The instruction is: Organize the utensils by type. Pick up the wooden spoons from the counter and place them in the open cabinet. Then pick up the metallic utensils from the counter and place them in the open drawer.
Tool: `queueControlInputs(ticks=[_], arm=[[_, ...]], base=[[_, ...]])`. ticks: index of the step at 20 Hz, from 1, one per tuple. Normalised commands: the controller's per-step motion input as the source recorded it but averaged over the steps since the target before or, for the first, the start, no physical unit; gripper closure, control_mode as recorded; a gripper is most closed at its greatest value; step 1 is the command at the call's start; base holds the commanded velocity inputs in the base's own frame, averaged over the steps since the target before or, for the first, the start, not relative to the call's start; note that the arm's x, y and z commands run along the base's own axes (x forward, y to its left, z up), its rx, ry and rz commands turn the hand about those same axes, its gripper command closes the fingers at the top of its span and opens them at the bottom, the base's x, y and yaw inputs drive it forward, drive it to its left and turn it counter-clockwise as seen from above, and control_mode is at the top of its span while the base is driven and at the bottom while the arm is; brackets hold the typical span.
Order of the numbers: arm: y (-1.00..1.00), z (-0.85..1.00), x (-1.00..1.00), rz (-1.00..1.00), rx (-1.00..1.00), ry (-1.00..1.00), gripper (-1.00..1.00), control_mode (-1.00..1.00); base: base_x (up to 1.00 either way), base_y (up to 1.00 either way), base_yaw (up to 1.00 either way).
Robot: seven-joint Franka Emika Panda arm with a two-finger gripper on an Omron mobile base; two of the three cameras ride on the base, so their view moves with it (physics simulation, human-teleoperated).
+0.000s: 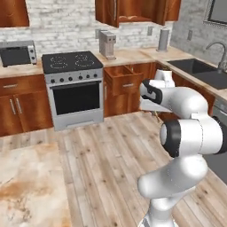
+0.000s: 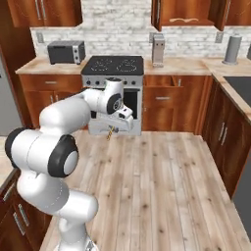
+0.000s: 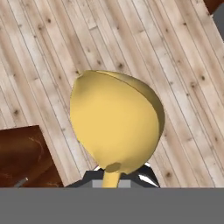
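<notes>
Gripper [image 2: 111, 131] is clamping a wooden spoon [image 3: 114, 124] by the neck, jaws closed on the handle just below the bowl; in the hand view the pale yellow bowl is looming large against the plank floor [image 3: 183, 74], so the hand is pointing downward over open floor. In the right base view a small tan tip is poking out beneath the hand, in front of the oven door [image 2: 132, 105]. The arm is holding the spoon low, well apart from the upper cabinets; the open cabinet [image 1: 133, 11] is sitting high above the counter [image 1: 133, 55], right of the stove [image 1: 73, 62], with the open drawer [image 1: 122, 80] beneath it. Judgement: this looks like the carry leg for a wooden spoon. To do it well, the hand is needing to rise well above counter height before moving in, pass clear of the tall grey appliance [image 1: 107, 44] standing on the counter, and rotate so the bowl enters the cabinet opening first without clipping the open door. Grip seems short, near the bowl; swinging could loosen it, so slow reorientation is advisable.
</notes>
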Motion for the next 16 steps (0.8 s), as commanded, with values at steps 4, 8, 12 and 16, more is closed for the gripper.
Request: queueControlInputs(ticks=[4,8,12,16], arm=[[0.00,0.00,0.00,0.00,0.00,0.00,1.00,1.00],[0.00,0.00,0.00,0.00,0.00,0.00,1.00,1.00],[0.00,0.00,0.00,0.00,0.00,0.00,1.00,1.00],[0.00,0.00,0.00,0.00,0.00,0.00,1.00,1.00]], base=[[1.00,0.00,-0.03],[1.00,0.00,0.00],[1.00,0.00,0.00],[1.00,0.01,-0.09]])
